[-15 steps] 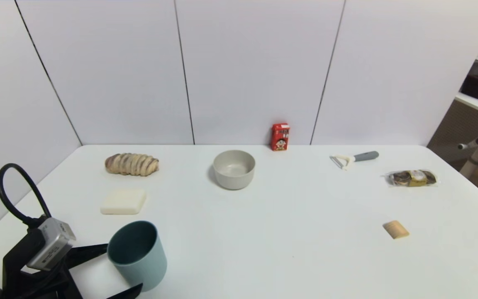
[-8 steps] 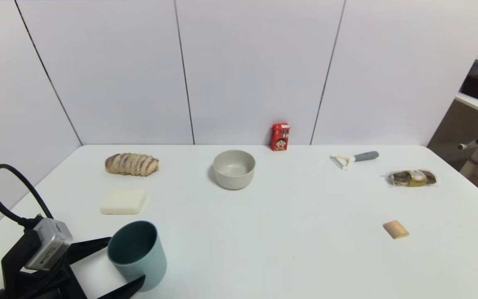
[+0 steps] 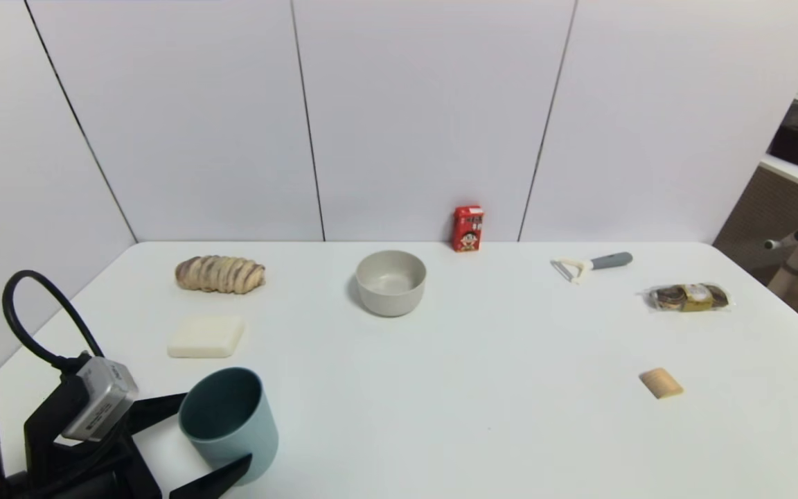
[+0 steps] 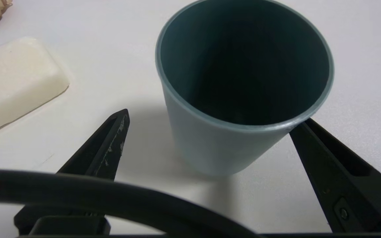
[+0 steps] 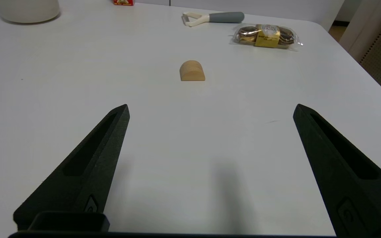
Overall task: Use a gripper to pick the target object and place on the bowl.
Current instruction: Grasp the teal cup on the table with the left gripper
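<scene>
Our left gripper [image 3: 208, 443] brackets the teal cup [image 3: 229, 424] with jaws spread — nothing grasped yet; lifting and carrying to the bowl [image 3: 391, 282] remain.

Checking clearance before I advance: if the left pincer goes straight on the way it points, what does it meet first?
The teal cup: it stands upright between the open left pincer fingers, one apparently already touching it.

The cup [image 3: 231, 424] stands at the lower left of the worktop [image 3: 482, 388], between the spread jaws of the left tool [image 3: 206, 443]. Just above it lies a soap bar [image 3: 206, 336], then a bread loaf [image 3: 220, 274]. The bowl [image 3: 391, 282] sits at upper centre, a carton [image 3: 467, 228] behind it to the right.
</scene>
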Motion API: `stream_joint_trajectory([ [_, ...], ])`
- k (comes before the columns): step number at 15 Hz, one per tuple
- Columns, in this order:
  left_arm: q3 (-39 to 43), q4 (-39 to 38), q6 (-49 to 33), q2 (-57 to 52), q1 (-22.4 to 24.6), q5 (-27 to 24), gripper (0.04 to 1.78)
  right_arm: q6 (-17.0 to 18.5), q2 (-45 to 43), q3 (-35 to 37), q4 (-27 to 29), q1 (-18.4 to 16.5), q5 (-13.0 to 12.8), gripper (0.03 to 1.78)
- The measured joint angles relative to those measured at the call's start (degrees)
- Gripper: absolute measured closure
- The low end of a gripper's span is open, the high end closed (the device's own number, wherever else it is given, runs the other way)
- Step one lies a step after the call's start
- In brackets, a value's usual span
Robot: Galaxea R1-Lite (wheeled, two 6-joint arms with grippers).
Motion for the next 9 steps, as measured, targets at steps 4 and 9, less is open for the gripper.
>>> stream_joint_trajectory([
  [4, -1.99, 0.06, -0.09, 1.95, -1.9, 0.04, 0.13, 0.02, 0.0, 0.0, 0.02, 0.0, 0.05, 0.1],
  [9, -4.22, 0.06, -0.11, 4.8, -4.06, 0.04, 0.13, 0.02, 0.0, 0.0, 0.0, 0.0, 0.05, 0.1],
])
